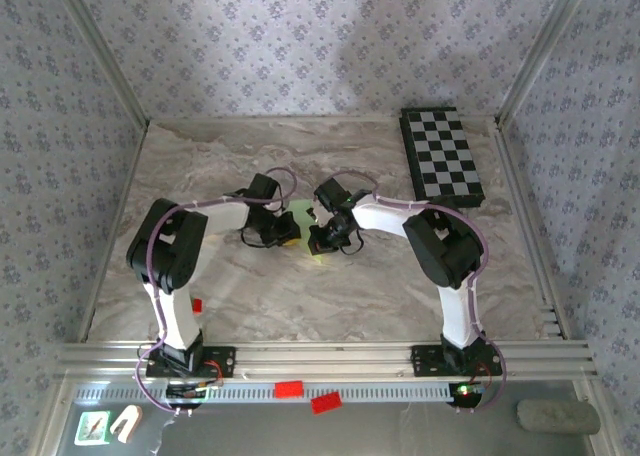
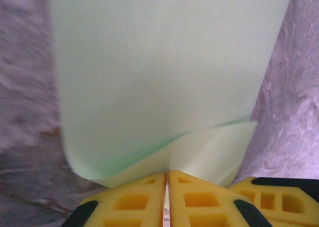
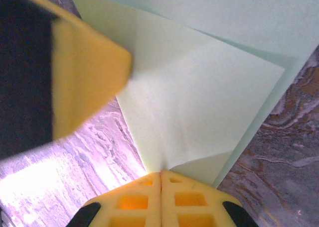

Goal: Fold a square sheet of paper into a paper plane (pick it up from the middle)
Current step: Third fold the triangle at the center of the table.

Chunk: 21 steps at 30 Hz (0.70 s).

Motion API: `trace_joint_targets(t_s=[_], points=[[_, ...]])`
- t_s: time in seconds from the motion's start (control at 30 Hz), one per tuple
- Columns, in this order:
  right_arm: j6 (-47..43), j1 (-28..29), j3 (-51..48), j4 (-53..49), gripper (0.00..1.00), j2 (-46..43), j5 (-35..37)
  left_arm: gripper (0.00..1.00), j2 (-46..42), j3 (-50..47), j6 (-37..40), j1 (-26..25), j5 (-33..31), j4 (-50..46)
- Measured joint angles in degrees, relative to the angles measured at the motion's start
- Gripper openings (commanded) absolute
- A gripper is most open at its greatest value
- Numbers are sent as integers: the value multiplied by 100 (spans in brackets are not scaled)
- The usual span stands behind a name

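Half-folded paper [image 2: 159, 77] at mid tabletop [image 1: 300, 296], right end effector [image 3: 160, 174] clamped tight on an edge; hold firm, line edges up squarely before pressing the crease

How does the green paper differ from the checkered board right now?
The paper is plain light green; the checkered board is black and white. The paper is folded and pinched by the right gripper; the checkered board lies flat, untouched, far right. Both are straight-edged.
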Motion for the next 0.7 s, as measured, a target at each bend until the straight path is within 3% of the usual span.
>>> trace_joint_targets(t_s=[0.4,0.6,0.7], points=[[0,-4,-11,4,6,-15,2,13,195,629,557,616,-505,-704],[0,-26,-4,9,11,-42,-20,21,94,787,470,634,-592,-822],[39,-72,-4,76,17,-70,-48,26,-251,627,247,634,-616,-726]])
